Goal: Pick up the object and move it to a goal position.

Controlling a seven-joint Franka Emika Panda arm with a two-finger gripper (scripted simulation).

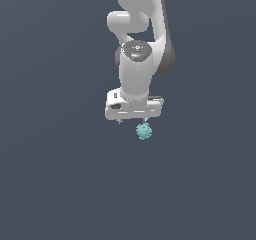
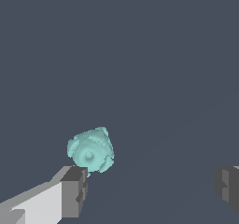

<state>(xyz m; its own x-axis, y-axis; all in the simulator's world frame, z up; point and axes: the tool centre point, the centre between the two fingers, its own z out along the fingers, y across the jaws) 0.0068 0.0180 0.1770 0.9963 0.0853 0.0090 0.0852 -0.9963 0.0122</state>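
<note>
The object (image 1: 144, 131) is a small teal-green, bumpy, round lump on the dark grey floor. In the exterior view it sits just below the white gripper (image 1: 132, 120), toward the exterior view's right end of the hand. The arm points straight down over it. In the wrist view the object (image 2: 91, 150) lies right by the tip of one dark finger (image 2: 74, 190), and the other finger (image 2: 228, 185) is far from it. The gripper (image 2: 151, 183) is open wide and holds nothing. The object is not between the fingers' middle but off to one finger's side.
The plain dark grey floor (image 1: 60, 184) fills both views. The white arm's links (image 1: 137, 29) rise above the gripper. No other objects or goal marker show.
</note>
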